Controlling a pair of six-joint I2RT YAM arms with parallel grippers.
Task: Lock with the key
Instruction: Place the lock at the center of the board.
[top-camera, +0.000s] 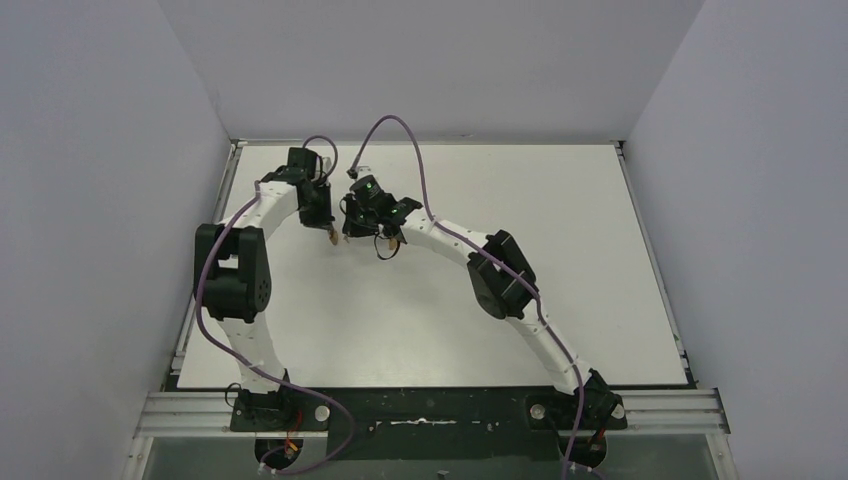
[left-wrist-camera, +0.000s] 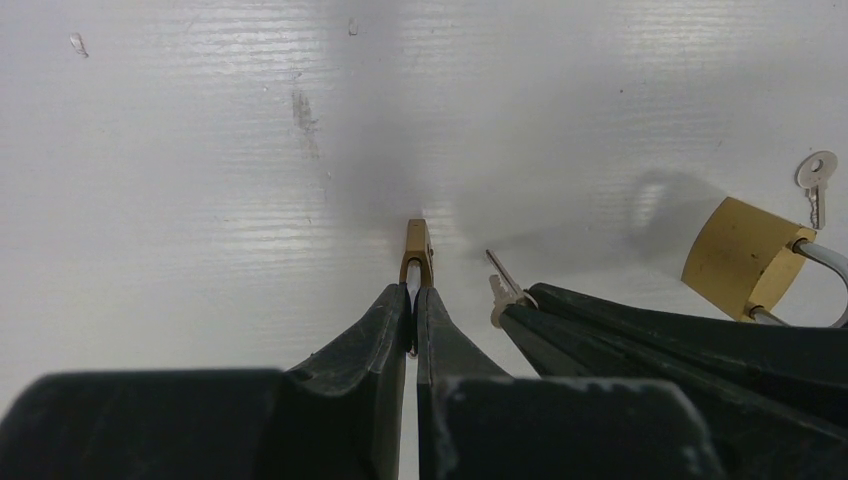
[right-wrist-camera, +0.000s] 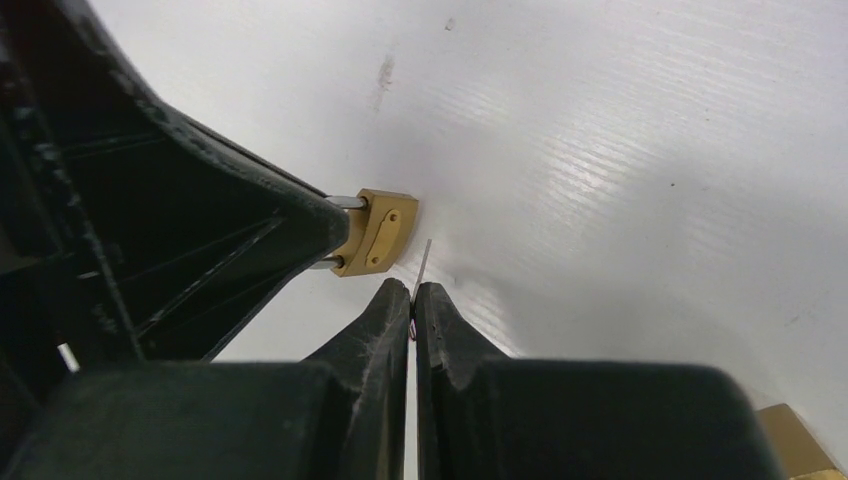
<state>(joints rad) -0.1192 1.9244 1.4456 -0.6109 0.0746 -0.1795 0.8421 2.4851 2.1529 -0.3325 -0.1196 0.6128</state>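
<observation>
A white desk (top-camera: 420, 320) with a finely ribbed surface carries a faint dark scuff (left-wrist-camera: 303, 110) near its middle. A brass padlock (left-wrist-camera: 740, 257) with a silver shackle lies flat on it, and a small silver key (left-wrist-camera: 816, 180) lies just beside the padlock.

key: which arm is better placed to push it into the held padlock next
Right, probably: the right claw is shut on the key, whose tip sits just beside the padlock that the left claw grips.
</observation>
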